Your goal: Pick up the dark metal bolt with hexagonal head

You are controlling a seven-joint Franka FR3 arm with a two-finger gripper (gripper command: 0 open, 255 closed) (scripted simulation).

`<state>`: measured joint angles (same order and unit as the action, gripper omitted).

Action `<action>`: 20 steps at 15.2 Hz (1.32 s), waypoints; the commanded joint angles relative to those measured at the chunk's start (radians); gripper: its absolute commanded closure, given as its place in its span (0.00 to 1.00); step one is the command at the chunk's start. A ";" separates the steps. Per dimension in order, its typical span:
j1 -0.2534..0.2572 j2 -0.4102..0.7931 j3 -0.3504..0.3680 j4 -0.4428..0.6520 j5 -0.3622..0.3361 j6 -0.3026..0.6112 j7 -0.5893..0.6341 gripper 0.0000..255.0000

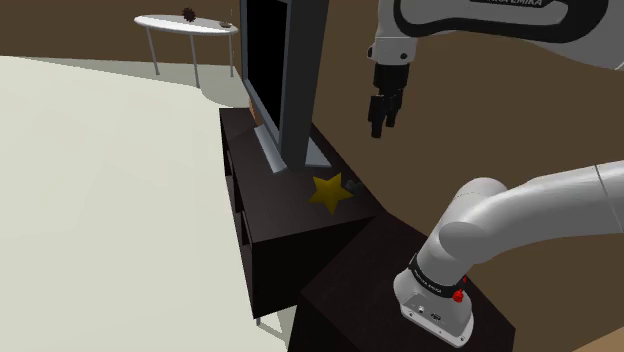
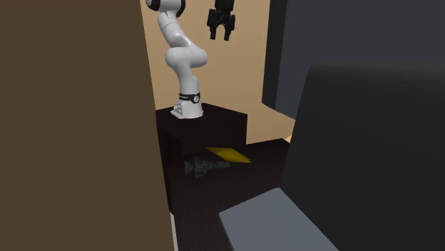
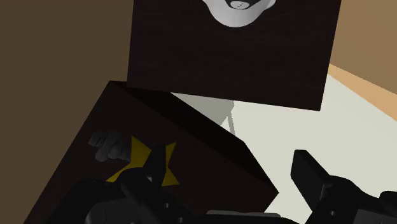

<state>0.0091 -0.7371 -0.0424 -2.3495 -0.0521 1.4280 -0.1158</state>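
Observation:
The dark grey bolt [image 2: 205,167] lies on its side on the dark cabinet top [image 1: 290,215], right beside a flat yellow star [image 1: 330,190]. In the wrist view the bolt [image 3: 108,146] touches the star's [image 3: 143,162] edge, well below the hand. My black gripper [image 1: 384,122] hangs high above the cabinet, off to the shoulder view's right of the star. Its fingers [image 2: 212,32] stand apart with nothing between them. The gripper [image 3: 222,184] looks down on the cabinet's corner and the stand.
A tall dark screen on a grey foot [image 1: 285,80] stands on the cabinet behind the star. The arm's dark stand [image 1: 400,300] abuts the cabinet. A white round table [image 1: 185,24] stands far back. A brown wall [image 2: 71,121] and dark furniture [image 2: 371,142] frame the second exterior view.

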 commanded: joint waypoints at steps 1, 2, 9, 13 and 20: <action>0.000 0.000 0.000 0.000 0.000 0.000 0.000 0.00; 0.000 0.000 -0.013 -0.028 -0.016 0.030 -0.025 0.00; -0.010 0.050 -0.111 -0.186 -0.126 0.259 -0.187 0.00; -0.020 0.121 -0.171 -0.246 -0.188 0.406 -0.274 0.00; -0.033 0.324 -0.278 -0.288 -0.278 0.686 -0.416 0.00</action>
<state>-0.0235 -0.4472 -0.3059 -2.6381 -0.3195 2.0723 -0.5104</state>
